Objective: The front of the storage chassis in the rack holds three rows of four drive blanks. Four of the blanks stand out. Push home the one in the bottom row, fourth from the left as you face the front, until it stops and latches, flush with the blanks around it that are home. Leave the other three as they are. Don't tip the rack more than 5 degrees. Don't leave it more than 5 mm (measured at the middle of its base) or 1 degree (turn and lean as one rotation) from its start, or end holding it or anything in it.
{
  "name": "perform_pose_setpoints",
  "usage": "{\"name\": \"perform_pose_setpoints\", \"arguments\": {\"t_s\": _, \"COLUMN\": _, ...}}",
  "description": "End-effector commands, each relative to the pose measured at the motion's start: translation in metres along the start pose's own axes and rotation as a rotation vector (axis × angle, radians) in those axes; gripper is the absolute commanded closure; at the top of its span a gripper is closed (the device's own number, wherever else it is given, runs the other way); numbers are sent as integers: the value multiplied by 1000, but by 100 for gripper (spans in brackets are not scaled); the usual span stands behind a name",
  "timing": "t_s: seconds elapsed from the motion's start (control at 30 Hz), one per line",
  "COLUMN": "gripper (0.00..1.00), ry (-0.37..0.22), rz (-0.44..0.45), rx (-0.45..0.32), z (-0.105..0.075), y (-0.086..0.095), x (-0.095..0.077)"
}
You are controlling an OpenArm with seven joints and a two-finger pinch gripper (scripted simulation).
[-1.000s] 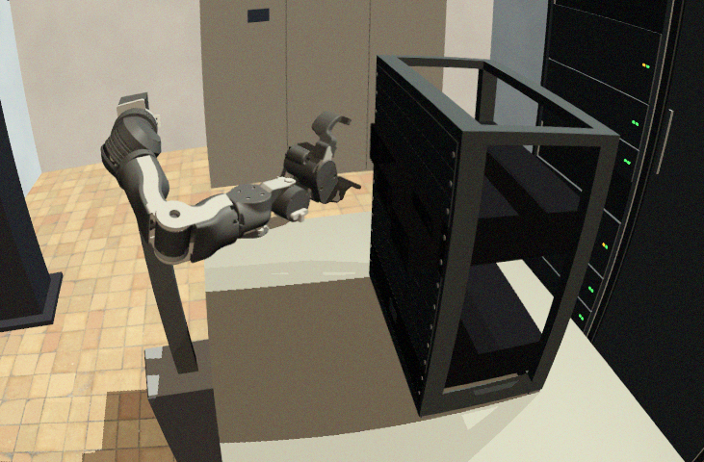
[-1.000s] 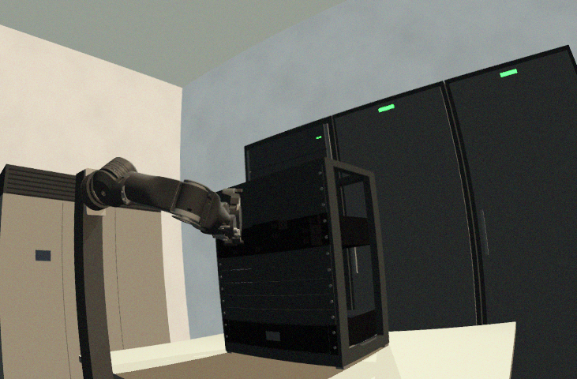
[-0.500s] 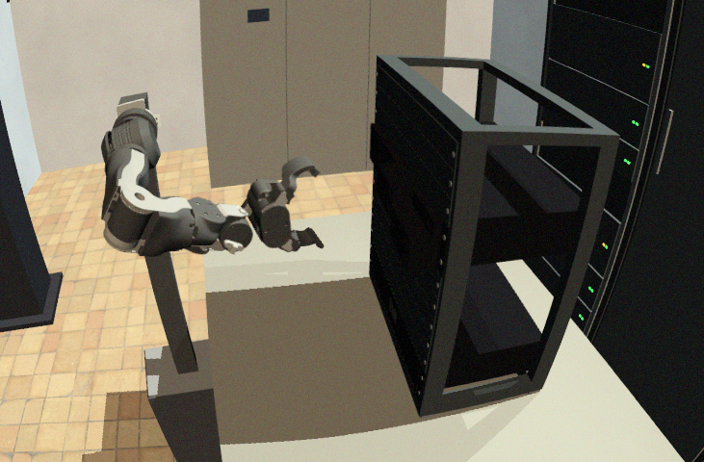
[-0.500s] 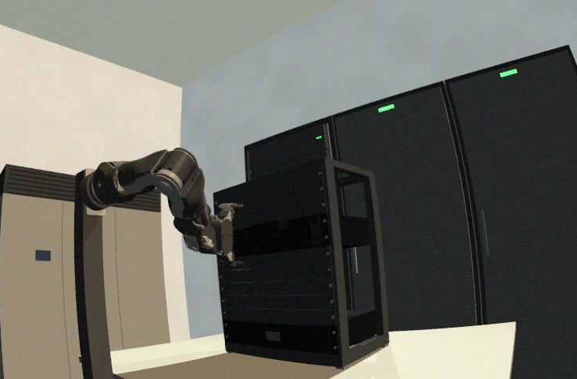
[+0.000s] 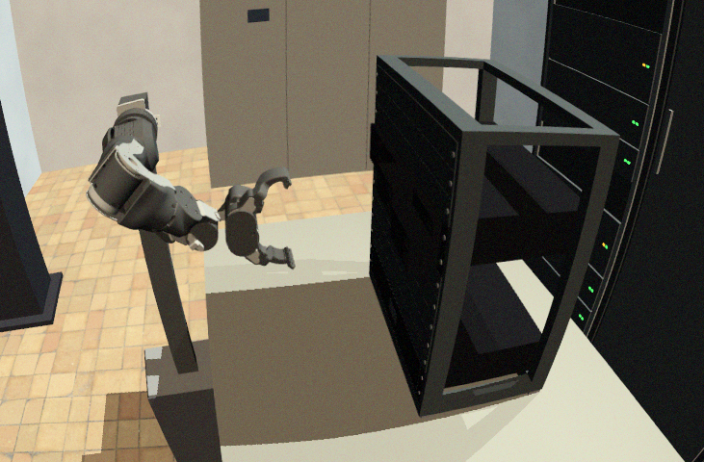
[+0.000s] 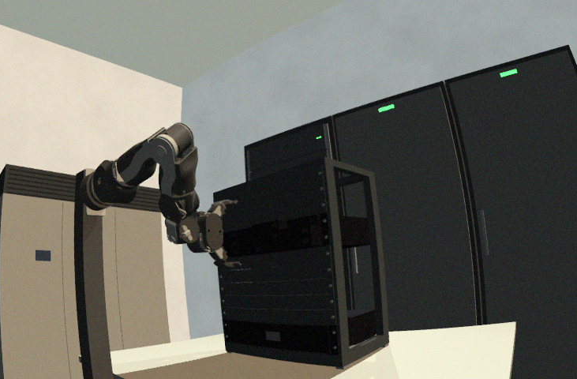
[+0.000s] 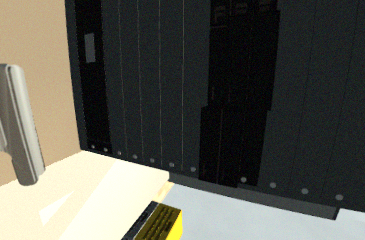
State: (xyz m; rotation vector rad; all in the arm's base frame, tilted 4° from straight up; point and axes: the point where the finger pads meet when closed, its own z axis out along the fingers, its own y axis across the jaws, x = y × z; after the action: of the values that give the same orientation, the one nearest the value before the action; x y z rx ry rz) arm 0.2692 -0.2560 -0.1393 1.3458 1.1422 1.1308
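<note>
The black open-frame rack (image 5: 472, 228) stands on the pale table. Its front is made of dark panels. The storage chassis (image 6: 275, 234) is the darker band halfway up that front, and it also shows in the wrist view (image 7: 235, 100). The drive blanks are too dark to tell apart, so I cannot see which stand out. My gripper (image 5: 284, 218) is open and empty. It hangs in the air left of the rack front, at about chassis height, a clear gap away. In the exterior view the gripper (image 6: 228, 233) overlaps the chassis's left end. One pale finger (image 7: 15, 125) shows in the wrist view.
Tall black server cabinets (image 6: 454, 200) stand behind and beside the rack. A beige cabinet (image 5: 308, 81) stands across the tiled floor. The arm's post (image 5: 167, 294) rises at the table's left edge. A yellow and black block (image 7: 157, 225) sits at the wrist view's bottom edge.
</note>
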Motion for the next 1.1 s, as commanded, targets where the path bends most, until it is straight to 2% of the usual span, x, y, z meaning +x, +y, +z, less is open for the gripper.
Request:
{"name": "perform_pose_setpoints", "arguments": {"t_s": 0.0, "gripper": 0, "ry": -23, "rz": -9, "rx": -10, "z": -2, "y": 3, "x": -4}}
{"name": "perform_pose_setpoints", "arguments": {"t_s": 0.33, "gripper": 0, "ry": -47, "rz": -27, "rx": 0, "z": -8, "y": 3, "x": -8}}
{"name": "perform_pose_setpoints", "arguments": {"t_s": 1.07, "gripper": 0, "ry": -47, "rz": -27, "rx": 0, "z": -8, "y": 3, "x": -8}}
